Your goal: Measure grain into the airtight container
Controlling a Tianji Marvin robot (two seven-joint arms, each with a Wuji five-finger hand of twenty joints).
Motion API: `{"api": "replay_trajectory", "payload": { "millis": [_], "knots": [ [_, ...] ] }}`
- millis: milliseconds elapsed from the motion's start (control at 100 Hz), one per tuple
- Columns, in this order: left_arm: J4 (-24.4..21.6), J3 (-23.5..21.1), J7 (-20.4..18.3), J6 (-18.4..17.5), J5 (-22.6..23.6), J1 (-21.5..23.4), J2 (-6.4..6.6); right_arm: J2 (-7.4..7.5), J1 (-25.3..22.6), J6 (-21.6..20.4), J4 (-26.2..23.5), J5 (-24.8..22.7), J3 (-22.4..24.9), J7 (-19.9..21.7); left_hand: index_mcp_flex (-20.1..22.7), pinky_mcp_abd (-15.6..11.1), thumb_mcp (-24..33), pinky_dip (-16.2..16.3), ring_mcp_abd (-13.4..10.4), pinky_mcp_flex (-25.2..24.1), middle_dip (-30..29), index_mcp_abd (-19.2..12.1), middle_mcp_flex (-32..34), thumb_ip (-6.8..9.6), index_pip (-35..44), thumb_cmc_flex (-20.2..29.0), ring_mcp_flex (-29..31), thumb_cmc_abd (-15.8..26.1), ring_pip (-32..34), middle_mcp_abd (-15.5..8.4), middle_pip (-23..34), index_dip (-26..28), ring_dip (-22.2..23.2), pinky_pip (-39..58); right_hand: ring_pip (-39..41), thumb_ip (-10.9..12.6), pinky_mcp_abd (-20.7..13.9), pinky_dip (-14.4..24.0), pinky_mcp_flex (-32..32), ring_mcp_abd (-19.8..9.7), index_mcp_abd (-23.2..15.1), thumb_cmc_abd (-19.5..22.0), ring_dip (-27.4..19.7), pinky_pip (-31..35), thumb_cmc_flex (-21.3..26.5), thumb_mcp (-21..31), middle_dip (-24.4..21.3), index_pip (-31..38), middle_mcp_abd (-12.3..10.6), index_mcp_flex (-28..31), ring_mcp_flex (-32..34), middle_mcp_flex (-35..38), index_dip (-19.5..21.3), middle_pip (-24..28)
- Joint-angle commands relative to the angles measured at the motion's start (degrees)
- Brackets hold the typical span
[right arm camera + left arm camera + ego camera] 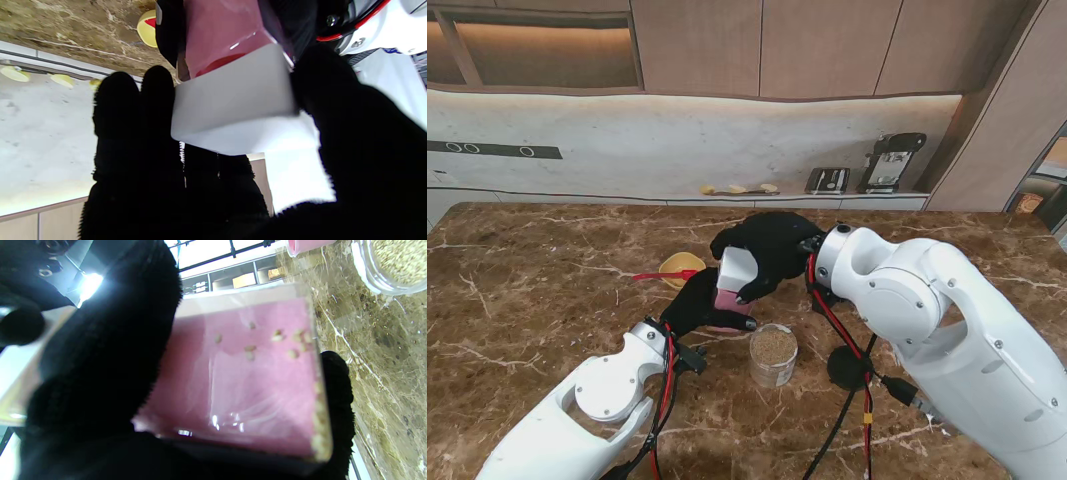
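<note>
Now both black-gloved hands meet above the desk: left hand grasps the pink container, right hand clutches its white lid; grain jar just beside. No readable labels.

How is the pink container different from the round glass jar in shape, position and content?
The pink container is box-shaped and both hands hold it; the round glass jar stands alone on the table. The container shows only a few grains; the jar is nearly full. Both have clear walls.
</note>
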Motion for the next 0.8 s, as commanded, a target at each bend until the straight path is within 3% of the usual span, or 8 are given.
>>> {"api": "replay_trajectory", "payload": {
  "millis": [0, 40, 80, 250, 390, 500, 590, 790],
  "knots": [
    [-0.34, 0.03, 0.06, 0.35, 0.11, 0.13, -0.07, -0.16, -0.21, 0.11, 0.66, 1.51, 0.18, 0.25, 14.29, -0.5, 11.78, 1.36, -3.76, -0.04, 1.79, -11.31, 3.01, 0.51, 23.5, 16.81, 5.3, 34.59, 10.79, -4.8, 7.0, 1.51, 2.71, 1.52, 1.1, -1.15, -7.92, -0.86, -0.62, -6.08, -6.12, 1.16, 2.0, -1.29, 14.04, 13.78, 3.08, 5.67, -3.61, 4.27, 0.67, 2.16, 2.4, 0.31],
    [-0.4, 0.0, 0.08, 0.38, 0.14, 0.16, -0.06, -0.16, -0.23, -0.99, 1.15, 2.62, 0.47, -0.14, 14.18, -0.54, 11.75, 1.37, -3.79, -0.02, 1.83, -11.38, 3.0, 0.47, 23.47, 16.79, 5.38, 34.57, 10.81, -4.78, 6.98, 1.49, 2.72, 1.52, -0.61, -1.8, -7.23, -9.27, -2.29, -5.83, -7.17, 1.33, 3.27, 0.61, 17.19, 15.55, 3.99, 5.94, -4.05, 4.63, 0.18, 2.01, 2.3, -1.0],
    [-0.47, -0.03, 0.07, 0.4, 0.12, 0.18, -0.06, -0.24, -0.35, -1.88, 1.59, 3.29, 0.71, -0.83, 14.09, -0.59, 11.7, 1.39, -3.87, 0.01, 1.89, -11.4, 3.02, 0.43, 23.48, 16.76, 5.41, 34.52, 10.82, -4.79, 6.99, 1.48, 2.73, 1.52, -0.7, -2.12, -6.59, -13.6, -3.15, -5.93, -7.87, 1.02, 3.54, 2.81, 18.32, 17.59, 4.87, 6.73, -4.38, 5.46, 0.12, 2.99, 2.53, -0.69],
    [-0.66, -0.08, 0.0, 0.65, 0.08, 0.19, -0.04, -0.95, -1.23, -5.1, 3.34, 5.97, 1.94, -5.25, 13.95, -0.73, 11.75, 1.45, -3.97, 0.04, 2.01, -11.32, 3.0, 0.37, 23.54, 16.82, 5.39, 34.49, 10.81, -4.77, 6.93, 1.46, 2.76, 1.54, 0.38, -2.29, -6.0, -14.93, -3.91, -6.14, -10.4, -0.14, 4.64, 4.57, 19.28, 19.67, 5.95, 8.95, -5.88, 8.64, 0.34, 5.96, 3.31, 0.07],
    [-0.8, -0.19, 0.0, 0.71, 0.27, 0.29, 0.0, -1.2, -2.27, -5.4, 2.93, 6.23, 3.92, -6.58, 13.93, -0.65, 11.81, 1.49, -3.93, 0.04, 1.97, -11.37, 2.96, 0.43, 23.54, 16.63, 5.4, 34.76, 10.75, -5.89, 6.87, 1.4, 2.77, 1.53, 0.68, -2.11, -6.36, -13.89, -3.44, -6.05, -10.62, 0.83, 4.47, 3.95, 18.35, 17.32, 6.48, 9.08, -5.99, 8.69, -0.1, 6.61, 3.07, -1.45],
    [-0.76, -0.39, 0.13, 0.55, 0.4, 0.33, 0.0, -1.43, -3.66, -5.1, 2.18, 5.81, 6.23, -7.84, 13.95, -0.56, 11.8, 1.54, -3.82, 0.01, 1.98, -11.33, 3.0, 0.38, 23.55, 16.79, 5.39, 34.56, 10.73, -4.72, 6.85, 1.35, 2.79, 1.51, 0.66, -1.67, -6.96, -10.5, -3.06, -6.07, -10.29, 1.52, 4.5, 1.95, 17.0, 14.74, 6.91, 8.47, -5.7, 8.26, -0.81, 6.39, 2.47, -2.5],
    [-0.9, -0.71, 0.15, 0.29, 0.63, 0.57, 0.07, -1.66, -5.04, -4.4, 1.82, 4.47, 8.21, -9.21, 13.97, -0.51, 11.78, 1.59, -3.73, 0.0, 1.99, -11.24, 2.99, 0.36, 23.51, 16.77, 5.39, 34.54, 10.73, -4.79, 6.81, 1.3, 2.81, 1.53, 0.89, -1.83, -7.35, 0.7, -2.76, -6.21, -9.97, 1.46, 4.33, -2.59, 15.07, 14.64, 6.74, 8.42, -5.58, 8.2, -1.34, 6.17, 2.2, -2.44],
    [-1.77, -1.89, 0.38, -0.71, 1.39, 1.79, 0.33, -1.85, -7.56, -2.75, 3.48, -1.73, 11.26, -11.16, 13.97, -0.46, 11.77, 1.66, -3.69, 0.04, 2.04, -11.11, 3.07, 0.29, 23.45, 16.77, 5.43, 34.41, 10.74, -4.59, 6.72, 1.22, 2.82, 1.57, 1.23, -1.53, -7.38, 1.27, -2.71, -6.18, -9.51, 1.61, 4.52, -2.92, 14.0, 14.46, 6.75, 8.19, -5.29, 8.43, -1.57, 6.44, 2.02, -2.31]
  ]
}}
